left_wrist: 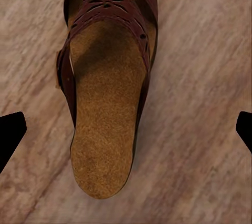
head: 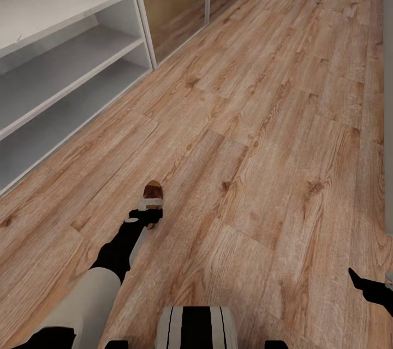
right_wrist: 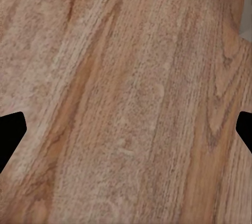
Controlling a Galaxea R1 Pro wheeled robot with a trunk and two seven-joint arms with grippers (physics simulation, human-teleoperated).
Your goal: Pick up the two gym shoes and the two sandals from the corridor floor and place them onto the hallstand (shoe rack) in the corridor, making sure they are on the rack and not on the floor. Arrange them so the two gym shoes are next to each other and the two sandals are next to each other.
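Lay flat on the light brown wood-plank corridor floor (head: 262,119): one dark brown open sandal with a cut-out strap and tan cork-like footbed (left_wrist: 105,92), well out from the grey-white hallstand with its flat top and two open shelves (head: 65,65). Hung right above that sandal (head: 153,191): the left tool (left_wrist: 126,129), spread wide, dark fingertips (left_wrist: 10,134) clear on either side of the footbed, touching nothing. Off beyond the sandal, away from the hallstand: the right tool (right_wrist: 126,129), likewise wide, over bare planks, holding nothing. No shoe seen on the visible shelves of the hallstand. Judged early in the task: this sandal not yet gripped, no placement seen, the second sandal and both gym shoes presumably left to fetch.
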